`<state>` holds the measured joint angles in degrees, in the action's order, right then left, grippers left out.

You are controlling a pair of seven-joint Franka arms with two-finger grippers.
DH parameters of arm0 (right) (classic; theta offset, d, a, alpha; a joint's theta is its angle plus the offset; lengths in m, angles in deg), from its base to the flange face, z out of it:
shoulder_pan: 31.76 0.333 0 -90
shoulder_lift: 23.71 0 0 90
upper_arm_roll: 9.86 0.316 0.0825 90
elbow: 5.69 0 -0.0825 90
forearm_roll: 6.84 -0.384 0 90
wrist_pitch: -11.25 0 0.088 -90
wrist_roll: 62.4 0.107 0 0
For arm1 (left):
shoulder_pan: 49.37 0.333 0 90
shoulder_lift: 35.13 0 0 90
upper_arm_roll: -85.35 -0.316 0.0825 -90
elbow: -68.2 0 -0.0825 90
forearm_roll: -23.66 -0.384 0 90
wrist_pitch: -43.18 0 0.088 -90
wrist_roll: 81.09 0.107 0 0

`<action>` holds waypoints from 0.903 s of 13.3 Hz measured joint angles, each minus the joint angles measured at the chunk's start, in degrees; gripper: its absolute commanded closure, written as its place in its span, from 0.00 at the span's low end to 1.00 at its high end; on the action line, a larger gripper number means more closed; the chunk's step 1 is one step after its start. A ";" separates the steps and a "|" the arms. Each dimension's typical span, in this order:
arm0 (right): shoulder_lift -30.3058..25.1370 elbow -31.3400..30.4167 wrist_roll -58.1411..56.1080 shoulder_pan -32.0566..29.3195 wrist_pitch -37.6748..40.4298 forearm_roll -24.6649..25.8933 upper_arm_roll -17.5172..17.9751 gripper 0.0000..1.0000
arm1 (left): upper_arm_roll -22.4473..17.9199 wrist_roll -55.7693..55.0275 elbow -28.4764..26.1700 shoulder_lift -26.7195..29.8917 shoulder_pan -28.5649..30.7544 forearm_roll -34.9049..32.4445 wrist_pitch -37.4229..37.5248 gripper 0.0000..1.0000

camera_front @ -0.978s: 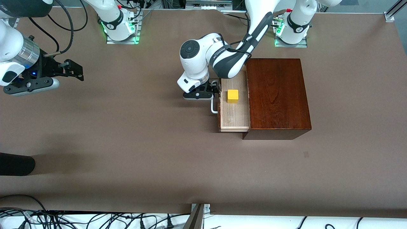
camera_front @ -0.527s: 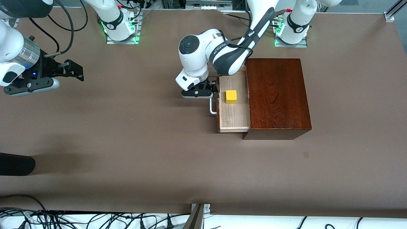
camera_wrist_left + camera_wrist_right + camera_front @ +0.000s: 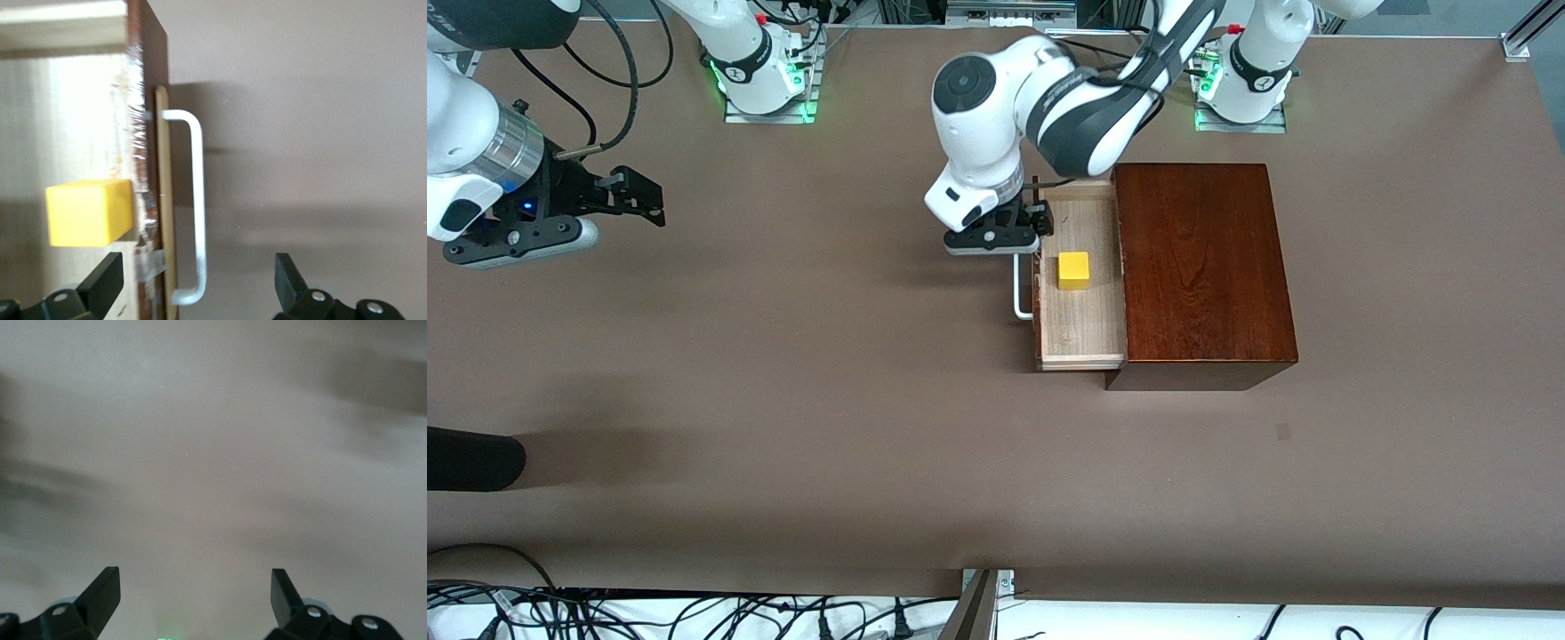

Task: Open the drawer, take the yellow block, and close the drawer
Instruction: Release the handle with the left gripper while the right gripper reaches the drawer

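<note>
The drawer (image 3: 1080, 331) stands pulled out of the dark wooden box (image 3: 1200, 267) toward the right arm's end of the table. The yellow block (image 3: 1074, 269) sits on the drawer's pale floor (image 3: 73, 133), and in the left wrist view the block (image 3: 90, 212) lies just inside the drawer front. My left gripper (image 3: 1024, 240) hovers open over the white bar handle (image 3: 1021, 295). In its wrist view the left gripper (image 3: 198, 280) straddles the handle (image 3: 198, 200) from above without touching it. My right gripper (image 3: 633, 194) waits open over bare table, and the right gripper (image 3: 193, 587) holds nothing.
A black rounded object (image 3: 471, 458) lies at the table's edge toward the right arm's end, nearer the front camera. Cables (image 3: 694, 613) run along the front edge. The arm bases (image 3: 765, 80) stand farthest from the front camera.
The drawer slid out a little farther. Then my left gripper lifted off the handle and shifted slightly toward the bases. The right arm barely moved.
</note>
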<state>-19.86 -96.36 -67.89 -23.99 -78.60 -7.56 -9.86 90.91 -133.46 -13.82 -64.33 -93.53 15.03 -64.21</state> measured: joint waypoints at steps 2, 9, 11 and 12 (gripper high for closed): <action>0.00 0.00 0.53 0.50 -0.01 0.00 0.00 0.00 | 0.18 0.09 -0.07 2.71 1.90 0.01 1.62 0.00; -0.11 0.31 16.86 6.40 -0.19 -0.11 1.62 0.00 | 1.18 9.39 -2.95 13.41 15.27 1.87 7.88 0.00; -0.20 1.92 25.51 7.03 -0.20 -0.16 5.30 0.00 | 1.24 12.81 -3.52 16.37 18.22 1.98 11.43 0.00; -0.31 2.66 30.45 7.29 -0.19 -0.25 7.41 0.00 | 1.21 15.08 -3.75 17.71 19.87 2.03 12.48 0.00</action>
<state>-20.17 -93.70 -37.44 -16.69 -78.79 -7.81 -2.45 92.12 -118.39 -17.57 -46.63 -73.66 17.06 -51.73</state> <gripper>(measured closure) 0.000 0.000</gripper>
